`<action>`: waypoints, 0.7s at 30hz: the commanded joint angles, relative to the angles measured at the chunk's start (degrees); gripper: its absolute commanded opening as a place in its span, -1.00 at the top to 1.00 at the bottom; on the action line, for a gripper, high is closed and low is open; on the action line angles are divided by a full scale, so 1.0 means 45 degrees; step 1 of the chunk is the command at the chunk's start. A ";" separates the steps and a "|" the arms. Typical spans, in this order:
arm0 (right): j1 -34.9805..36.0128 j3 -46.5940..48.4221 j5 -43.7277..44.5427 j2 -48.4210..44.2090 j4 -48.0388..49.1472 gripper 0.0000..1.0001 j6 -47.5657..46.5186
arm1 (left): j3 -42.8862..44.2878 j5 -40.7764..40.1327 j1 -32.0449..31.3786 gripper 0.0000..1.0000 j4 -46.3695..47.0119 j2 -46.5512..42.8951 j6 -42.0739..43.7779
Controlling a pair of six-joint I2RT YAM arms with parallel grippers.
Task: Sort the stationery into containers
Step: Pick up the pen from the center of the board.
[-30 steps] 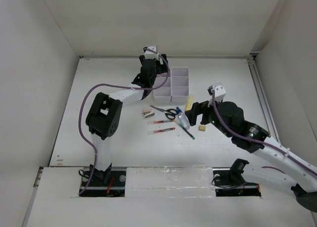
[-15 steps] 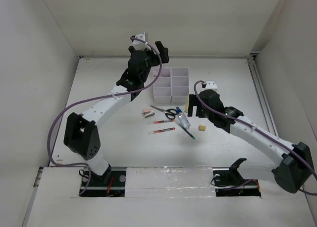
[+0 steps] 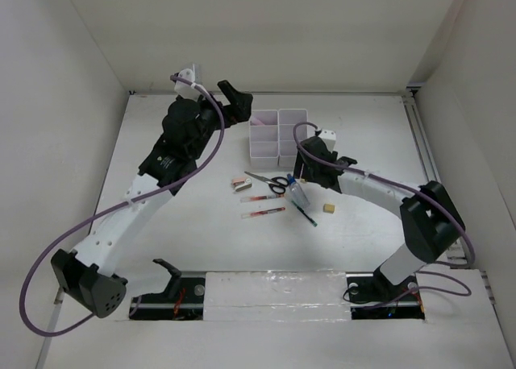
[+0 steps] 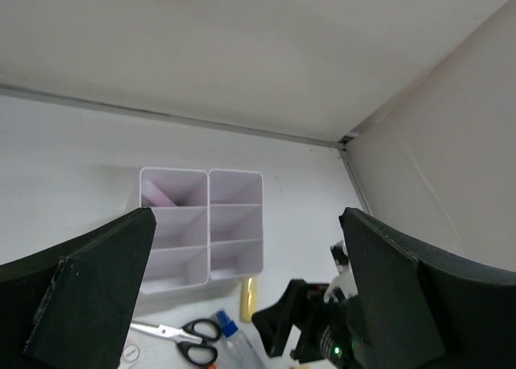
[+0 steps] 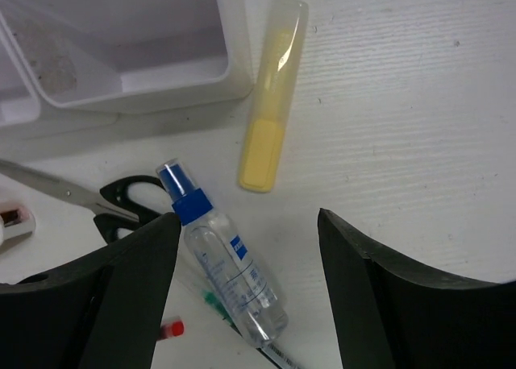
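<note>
The white six-compartment containers (image 3: pixel 280 134) stand at the back middle; they also show in the left wrist view (image 4: pixel 201 224), with a pink bar (image 4: pixel 157 198) in the far left compartment. In front lie black-handled scissors (image 3: pixel 270 181), a blue-capped clear bottle (image 3: pixel 298 193), two red-white pens (image 3: pixel 262 205), a dark pen (image 3: pixel 305 215), a small yellow eraser (image 3: pixel 329 209) and a pink-and-white stapler (image 3: pixel 239 184). My left gripper (image 3: pixel 239 103) is open and empty, raised left of the containers. My right gripper (image 5: pixel 247 220) is open and empty, low over the bottle (image 5: pixel 226 264) and a yellow bar (image 5: pixel 272 95).
White walls close in the table at the back and both sides. A raised rail (image 3: pixel 423 155) runs along the right edge. The right arm's forearm (image 3: pixel 371 190) stretches over the table right of the items.
My left gripper has pulled back to the left, away from the containers. My right gripper has moved down, from beside the yellow eraser to over the bottle and yellow bar.
</note>
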 commanded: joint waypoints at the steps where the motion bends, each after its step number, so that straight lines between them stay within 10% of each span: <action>1: -0.0320 0.0502 0.0559 0.0297 0.0765 -0.49 0.0704 | -0.0366 0.0396 0.0009 -1.00 -0.0584 -0.1137 -0.0023; 21: -0.1005 0.1264 -0.0007 0.3149 0.0768 -0.32 0.0705 | -0.1010 0.1157 0.0009 -1.00 -0.0682 -0.1999 0.0096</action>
